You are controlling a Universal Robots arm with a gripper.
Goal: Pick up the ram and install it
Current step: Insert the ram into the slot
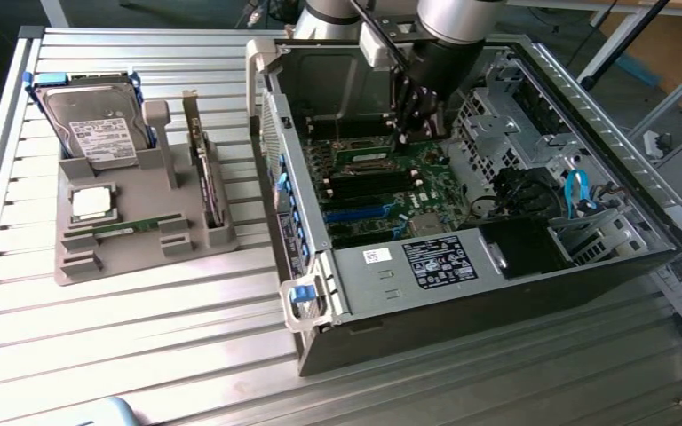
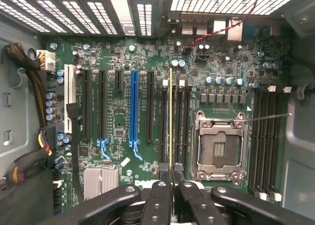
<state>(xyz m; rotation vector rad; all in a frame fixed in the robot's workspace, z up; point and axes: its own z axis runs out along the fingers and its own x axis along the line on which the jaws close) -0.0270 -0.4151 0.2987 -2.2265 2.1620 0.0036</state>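
My hand [image 2: 171, 179] is closed narrow on the ram [image 2: 171, 116], which I see edge-on as a thin strip running out from its grip. It hangs inside the open computer case [image 1: 359, 266] on the desk [image 1: 139, 346], over the motherboard [image 2: 118, 112]. It is lined up along the black memory slots [image 2: 180, 121] just beside the processor socket [image 2: 219, 146]; whether it touches a slot I cannot tell. I judge the stick light and stiff but fragile: a thin board with exposed chips and contacts along one edge. The hold belongs on the opposite long edge, mid-length, pinching the flat faces, so it sits straight and the contacts are free.
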